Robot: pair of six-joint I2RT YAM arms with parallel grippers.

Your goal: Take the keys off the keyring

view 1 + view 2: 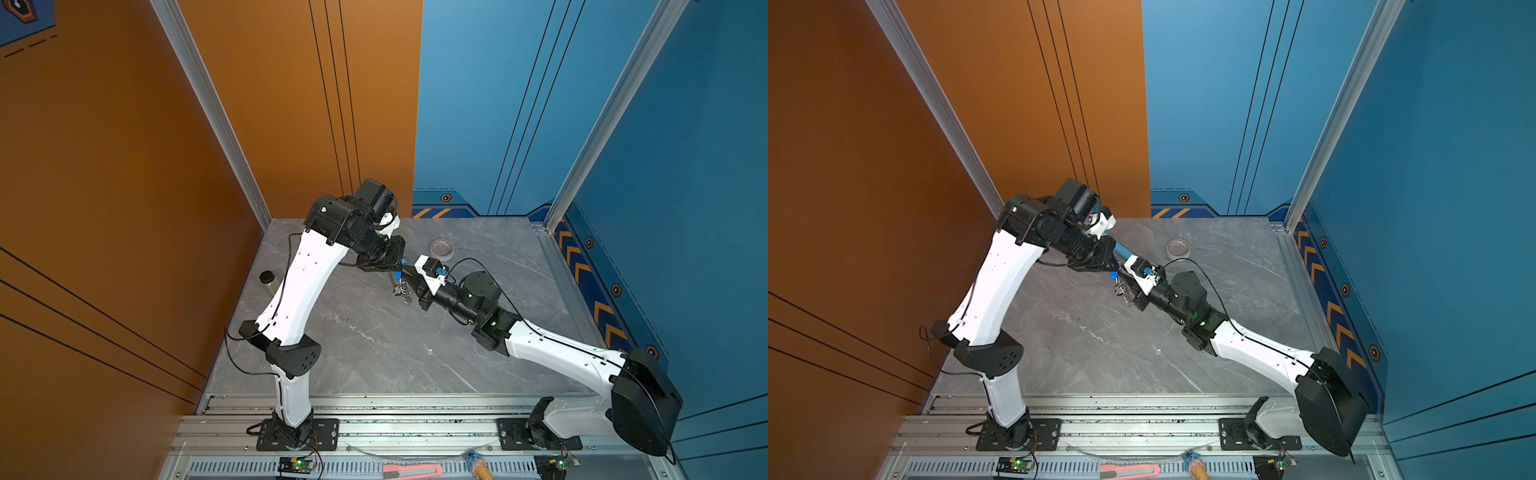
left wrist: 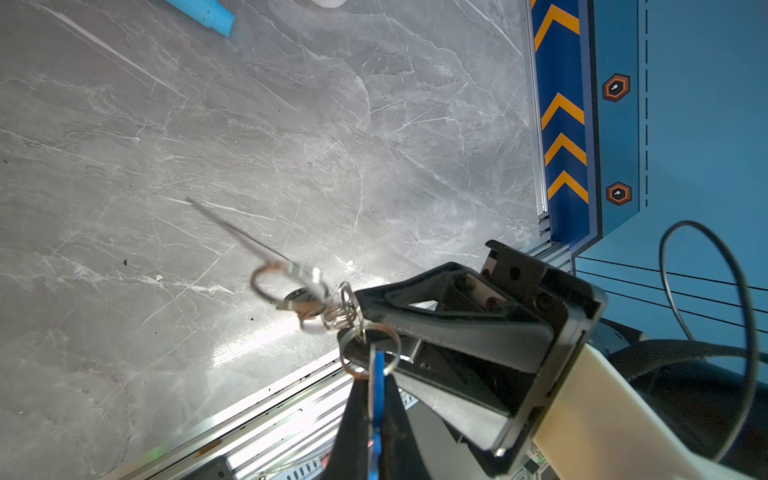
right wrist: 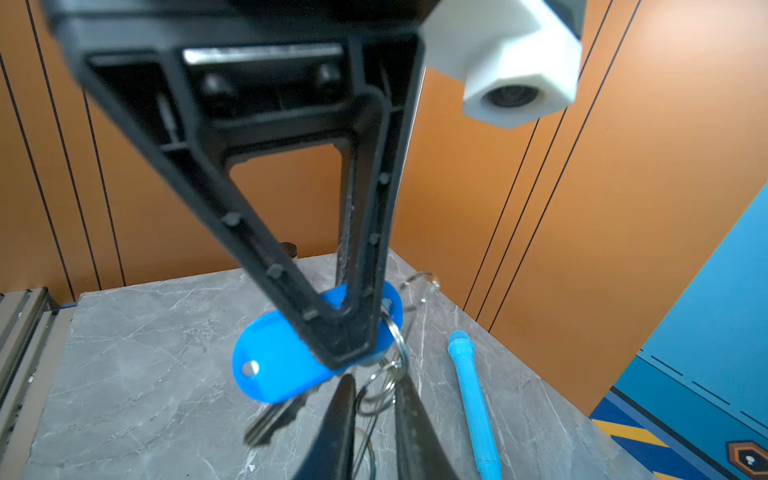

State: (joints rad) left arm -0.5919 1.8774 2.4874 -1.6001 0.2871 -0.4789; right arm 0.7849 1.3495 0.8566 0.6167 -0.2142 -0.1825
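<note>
- Grey marble-patterned bench [image 1: 374,340], enclosed by orange wall panels on the left and blue wall panels on the right.
- My left end effector [image 2: 374,386]: jaws closed flat on the blue plastic tag [image 3: 274,365] of the small bunch of silvery metal keys [image 1: 402,290]. Both wrist views show this grip.
- My right end effector [image 3: 374,378]: jaws a narrow way apart, with the wire split rings [image 2: 341,311] at their tips. I cannot tell whether the rings are pinched.
- Keys: hanging between my two end effectors, over the middle of the bench.
- Flat silver-grey metal key [image 2: 245,236]: edge-on and blurred in the left wrist view, linked to the tag through the rings.
- Long blue plastic tube [image 3: 473,399]: lying on the bench near the keys.
- Whitish tape roll [image 1: 441,248]: flat on the bench towards the back wall, apart from both arms.
</note>
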